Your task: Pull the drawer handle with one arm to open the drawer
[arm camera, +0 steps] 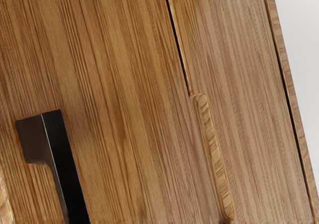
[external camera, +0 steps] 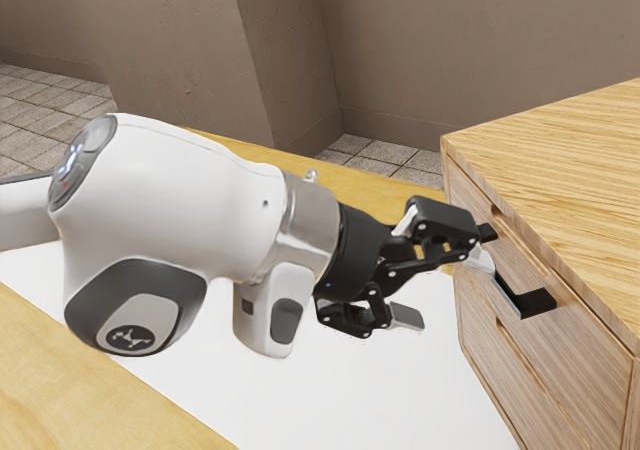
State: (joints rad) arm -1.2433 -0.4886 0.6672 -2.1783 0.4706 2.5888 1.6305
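One white arm (external camera: pixel 180 230) comes in from the exterior view's left and reaches toward a wooden cabinet (external camera: pixel 570 160) at the exterior view's right. Its black pincer (external camera: pixel 441 288) is released. The two fingers stand wide apart, and neither one clamps anything. The upper finger (external camera: pixel 445 228) lies just beside the far part of the drawer handle (external camera: pixel 530 302), close against the cabinet's front. The lower finger (external camera: pixel 400 317) hangs apart from the cabinet, over the white bench (external camera: pixel 330 390).

The handle is a black bar on two posts. It is fixed to the upper drawer (external camera: pixel 530 255) and runs along that drawer's front. A second drawer front (external camera: pixel 530 365) sits below it. I cannot tell whether the upper drawer is pulled out at all.

From the wrist, the black handle (arm camera: pixel 52 164) stands out from the striped wooden front (arm camera: pixel 109 109), close to the hand. A dark seam (arm camera: pixel 179 50) divides that front from the neighbouring one (arm camera: pixel 239 84). Beyond the far edge of the wood lies a strip of the white bench (arm camera: pixel 304 25).

Behind the cabinet, the exterior view shows grey floor tiles (external camera: pixel 380 155) and plain brown walls (external camera: pixel 450 40)
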